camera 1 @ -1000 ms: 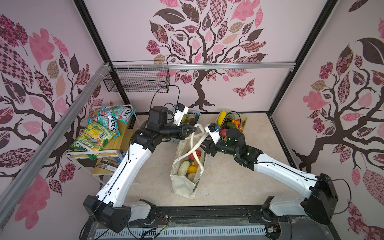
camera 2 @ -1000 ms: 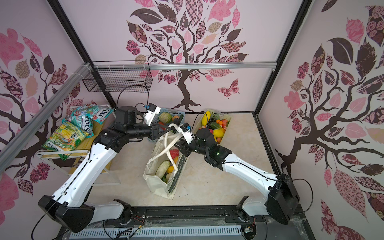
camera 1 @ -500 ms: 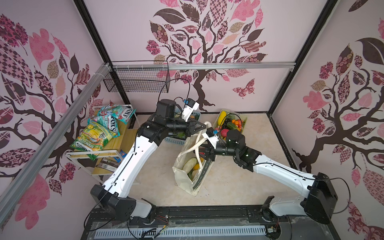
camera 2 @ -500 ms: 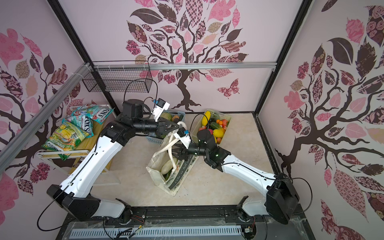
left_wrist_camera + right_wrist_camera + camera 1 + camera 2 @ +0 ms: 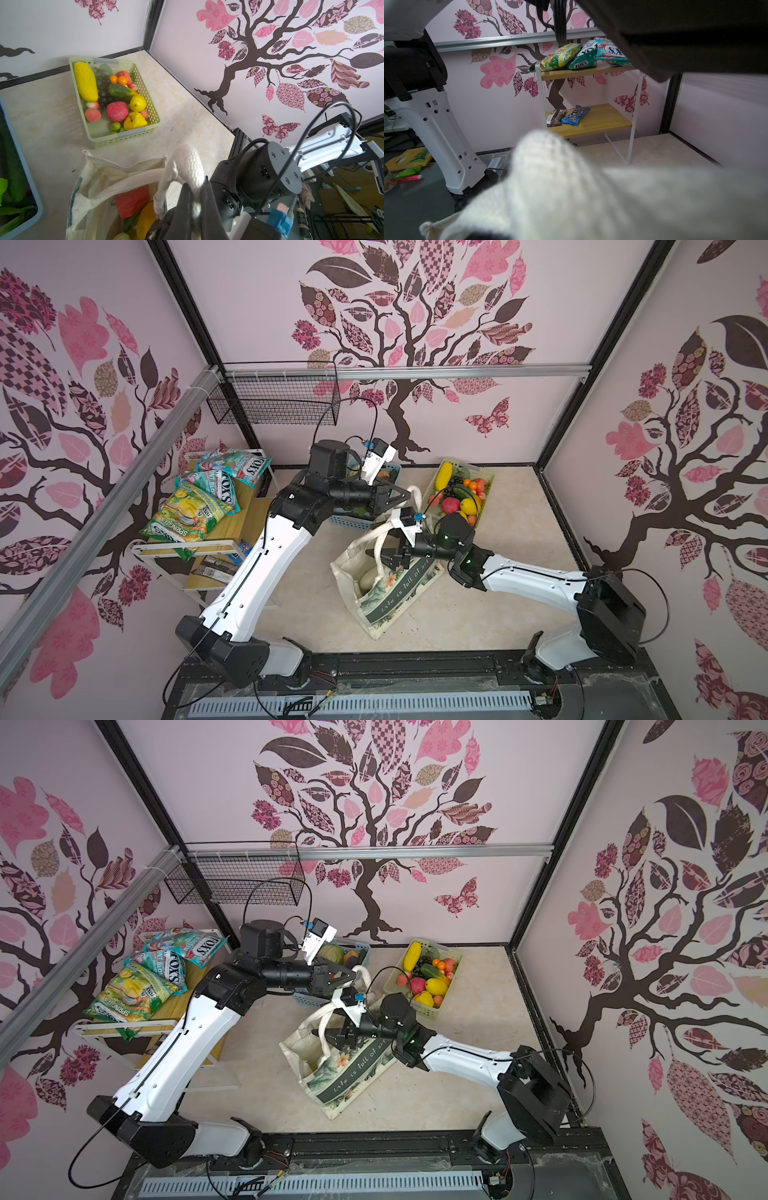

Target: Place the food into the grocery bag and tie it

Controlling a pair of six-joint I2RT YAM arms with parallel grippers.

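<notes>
Your left claw (image 5: 195, 187) is clamped on a strap (image 5: 187, 164), held above the bag (image 5: 395, 593) mid-counter (image 5: 498, 593). Your right claw (image 5: 386, 560) stands parted over the bag's mouth, by the other strap (image 5: 377, 545). Food (image 5: 132, 200) lies inside; more fills the green basket (image 5: 124, 135).

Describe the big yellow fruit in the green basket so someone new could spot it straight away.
Look to the pale green basket by the back wall. Along one long side lies the yellow fruit, far longer than the round pieces around it.
</notes>
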